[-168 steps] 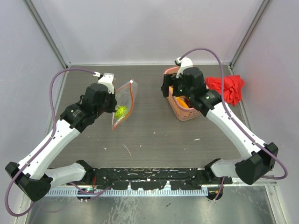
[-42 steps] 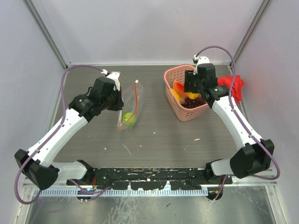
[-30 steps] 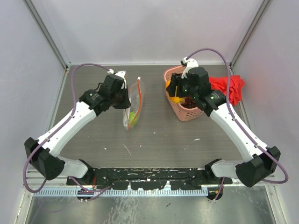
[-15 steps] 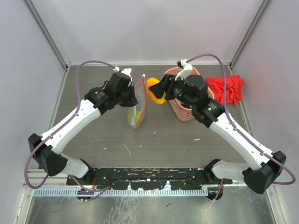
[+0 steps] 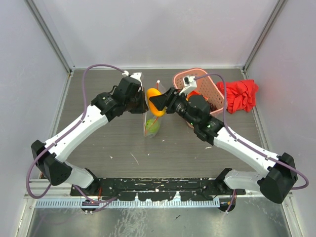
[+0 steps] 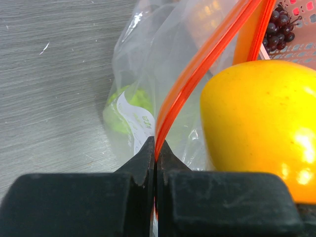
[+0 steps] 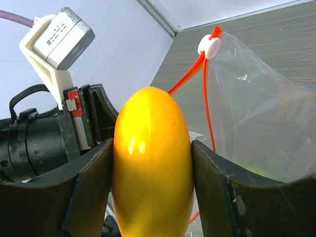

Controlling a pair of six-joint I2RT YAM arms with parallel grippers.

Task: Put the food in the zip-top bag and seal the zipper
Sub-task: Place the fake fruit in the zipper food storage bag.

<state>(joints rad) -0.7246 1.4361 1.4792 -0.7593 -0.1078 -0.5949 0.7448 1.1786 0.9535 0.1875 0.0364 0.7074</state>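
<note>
Above the table, your right pincer clamps the slippery-looking yellow piece by its sides at the mouth of the zip-top bag, perhaps partly inside. Your left pincer pinches the zipper; the film looks flimsy, so hold that strip.

The piece is yellow, bag clear, zipper orange-red, ball lime-green.

zip-top bag: clear glossy plastic | yellow piece: glossy smooth | table: matt woodgrain
</note>
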